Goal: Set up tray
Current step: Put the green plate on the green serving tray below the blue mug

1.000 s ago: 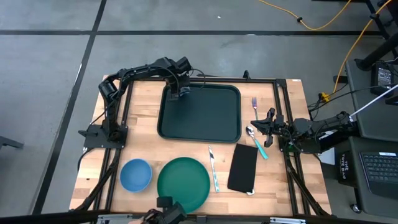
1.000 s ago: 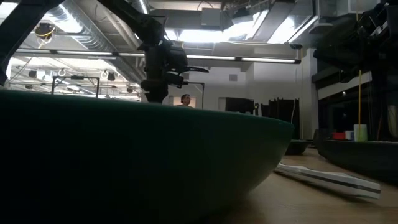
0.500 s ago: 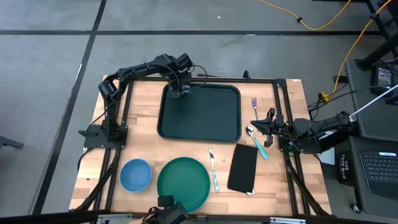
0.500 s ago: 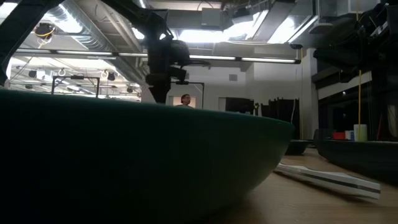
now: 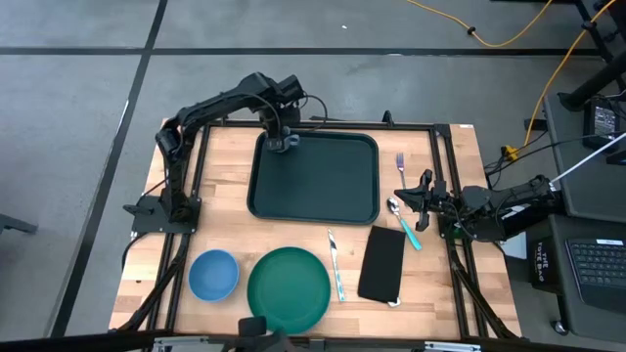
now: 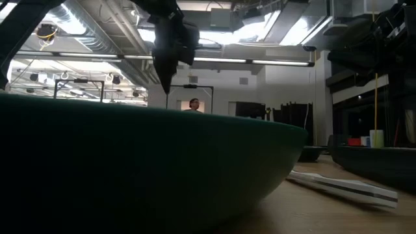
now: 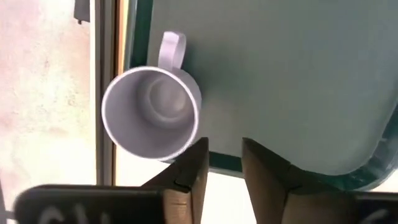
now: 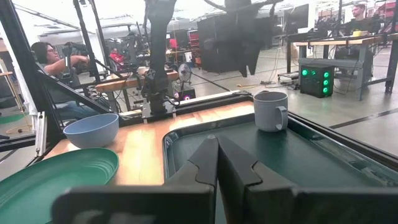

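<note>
Your left gripper, jaws slightly apart and empty, hangs over the mug at the tray's eleven o'clock corner; swing low and you tip it.

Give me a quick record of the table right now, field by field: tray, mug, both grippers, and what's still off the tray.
tray: far middle of the table
mug: upright in the tray's far left corner
left gripper: above the mug, fingers apart, holding nothing
right gripper: shut, waiting at the table's right side
off the tray: plate, bowl, napkin, fork, knife, spoon

No legible text or labels.
</note>
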Tool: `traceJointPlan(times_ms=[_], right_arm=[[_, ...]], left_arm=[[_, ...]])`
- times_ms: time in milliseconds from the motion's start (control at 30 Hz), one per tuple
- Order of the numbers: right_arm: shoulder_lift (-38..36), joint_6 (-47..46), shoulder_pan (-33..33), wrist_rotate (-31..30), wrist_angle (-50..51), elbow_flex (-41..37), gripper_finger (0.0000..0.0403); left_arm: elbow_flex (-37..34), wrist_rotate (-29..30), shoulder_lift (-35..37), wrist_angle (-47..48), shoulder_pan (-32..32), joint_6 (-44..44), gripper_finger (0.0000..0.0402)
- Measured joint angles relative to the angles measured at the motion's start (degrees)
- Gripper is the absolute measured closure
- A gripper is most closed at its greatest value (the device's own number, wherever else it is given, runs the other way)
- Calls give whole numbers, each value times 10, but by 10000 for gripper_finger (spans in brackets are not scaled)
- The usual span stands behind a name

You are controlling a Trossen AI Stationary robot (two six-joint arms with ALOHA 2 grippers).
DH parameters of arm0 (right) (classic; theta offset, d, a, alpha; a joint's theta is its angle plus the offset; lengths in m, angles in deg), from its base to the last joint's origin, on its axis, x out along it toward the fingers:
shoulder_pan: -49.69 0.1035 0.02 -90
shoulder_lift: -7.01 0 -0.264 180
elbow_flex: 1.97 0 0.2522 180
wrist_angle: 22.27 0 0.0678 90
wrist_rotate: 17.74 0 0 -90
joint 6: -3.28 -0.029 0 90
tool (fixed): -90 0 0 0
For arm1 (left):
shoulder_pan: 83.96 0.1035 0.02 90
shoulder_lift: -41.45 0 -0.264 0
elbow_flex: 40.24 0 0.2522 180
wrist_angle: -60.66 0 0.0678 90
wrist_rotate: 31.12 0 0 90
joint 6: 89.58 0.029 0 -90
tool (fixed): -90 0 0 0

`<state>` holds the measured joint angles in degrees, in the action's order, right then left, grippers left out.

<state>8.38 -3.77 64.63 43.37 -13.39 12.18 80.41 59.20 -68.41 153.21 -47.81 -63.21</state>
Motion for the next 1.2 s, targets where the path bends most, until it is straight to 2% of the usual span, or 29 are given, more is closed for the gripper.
traceJointPlan(times_ms=[200, 400, 667, 967, 1067, 1200], right_arm=[[0, -1, 0, 0, 0, 0, 393], [0, -1, 0, 5, 0, 0, 393], [0, 29, 0, 16, 0, 0, 393], [0, 31, 0, 16, 0, 0, 393], [0, 32, 0, 16, 0, 0, 393], [0, 30, 0, 16, 0, 0, 393]], left_arm=[[0, -15, 34, -10, -7, 6, 392], [-20, -21, 70, -61, -30, -10, 400], [-180, -53, 146, -187, -77, -38, 401], [-358, -52, 264, -369, -189, -115, 400], [-395, -36, 281, -419, -234, -155, 399], [-400, 16, 276, -423, -295, -192, 401]])
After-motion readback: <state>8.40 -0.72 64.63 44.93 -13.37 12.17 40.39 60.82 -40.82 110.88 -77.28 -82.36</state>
